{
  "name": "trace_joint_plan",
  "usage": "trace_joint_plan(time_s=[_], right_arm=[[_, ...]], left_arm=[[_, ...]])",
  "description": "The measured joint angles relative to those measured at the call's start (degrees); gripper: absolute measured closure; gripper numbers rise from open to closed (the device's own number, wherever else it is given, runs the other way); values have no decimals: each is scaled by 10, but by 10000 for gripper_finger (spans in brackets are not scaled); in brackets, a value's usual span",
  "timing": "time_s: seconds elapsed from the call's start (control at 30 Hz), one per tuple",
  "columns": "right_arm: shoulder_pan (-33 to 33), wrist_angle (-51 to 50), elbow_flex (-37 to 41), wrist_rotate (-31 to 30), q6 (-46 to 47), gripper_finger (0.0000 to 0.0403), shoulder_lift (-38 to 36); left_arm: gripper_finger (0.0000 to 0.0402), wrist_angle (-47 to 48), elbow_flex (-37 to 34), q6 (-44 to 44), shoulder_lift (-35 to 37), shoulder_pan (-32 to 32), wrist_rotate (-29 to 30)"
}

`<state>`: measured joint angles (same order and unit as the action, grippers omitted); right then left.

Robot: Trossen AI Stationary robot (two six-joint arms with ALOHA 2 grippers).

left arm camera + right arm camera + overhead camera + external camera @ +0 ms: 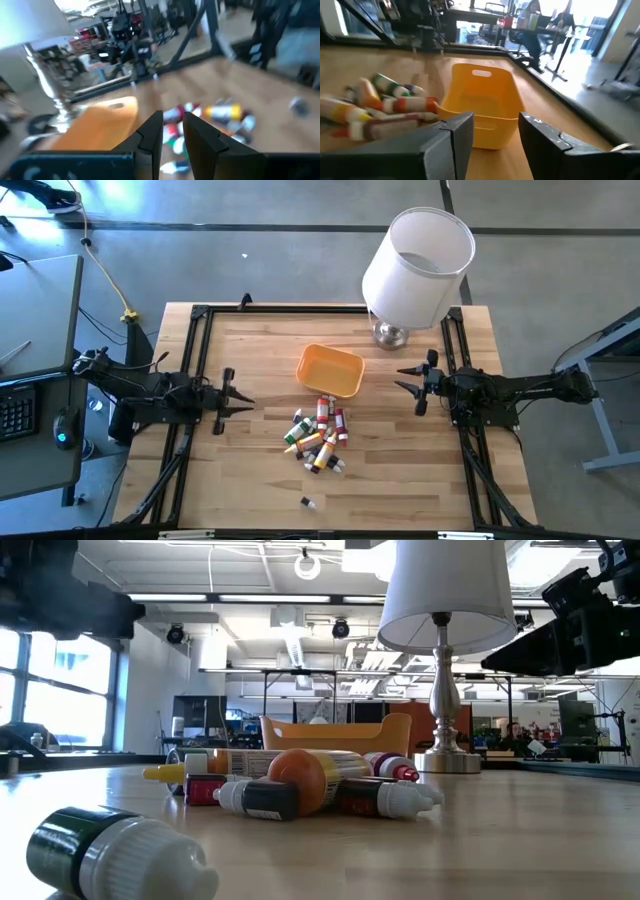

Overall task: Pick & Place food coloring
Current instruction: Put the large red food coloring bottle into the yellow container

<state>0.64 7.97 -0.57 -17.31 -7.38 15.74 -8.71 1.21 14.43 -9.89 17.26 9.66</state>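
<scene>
On the wooden table (420, 470), mid-board: a heap of food coloring bottles (318, 434), none yet moved.

Step in hand: the start, by my judgement; no bottle is lifted and both arms stand off from the heap.

Left gripper (243, 402): at the table's left side, pointed at the heap, well apart from it; fingers narrowly parted, a slim gap between them in the left wrist view, nothing held.

Right gripper (404, 378): at the table's right side, near the orange tray (331, 370), not touching it; jaws partly open and empty.

Location of goods: the heap lies just beside the tray, on the side nearer the table's front edge. One stray bottle (308, 502) lies alone near that front edge, well apart from the rest.

Appearance of goods: tiny squeeze bottles lying on their sides, crossed and touching; red, yellow, orange, green and dark bodies, mostly white caps. The stray one (110, 855) is dark green with a ribbed white cap.

Tray: shallow, orange, with a handle slot in its end wall (481, 73); its floor looks bare in the right wrist view.

Next move calls for: a reach to one outlying bottle, jaws set across its narrow body; round bodies may roll.

Other: white-shaded lamp (415, 265) behind the tray.
</scene>
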Motion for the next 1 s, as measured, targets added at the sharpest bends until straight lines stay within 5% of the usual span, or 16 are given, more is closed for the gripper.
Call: trace_joint_plan(time_s=[0.13,0.37,0.57,0.7,1.0], right_arm=[[0,0,0,-16,-68,254,0],[0,0,0,-16,-56,254,0],[0,3,0,30,77,254,0],[0,33,0,28,81,254,0],[0,86,0,-65,1,254,0]], left_arm=[[328,-56,0,-20,0,0,-1],[328,-119,0,1,0,0,-1],[328,-120,0,3,0,0,24],[328,-136,0,1,0,0,87],[328,-174,0,14,0,0,132]])
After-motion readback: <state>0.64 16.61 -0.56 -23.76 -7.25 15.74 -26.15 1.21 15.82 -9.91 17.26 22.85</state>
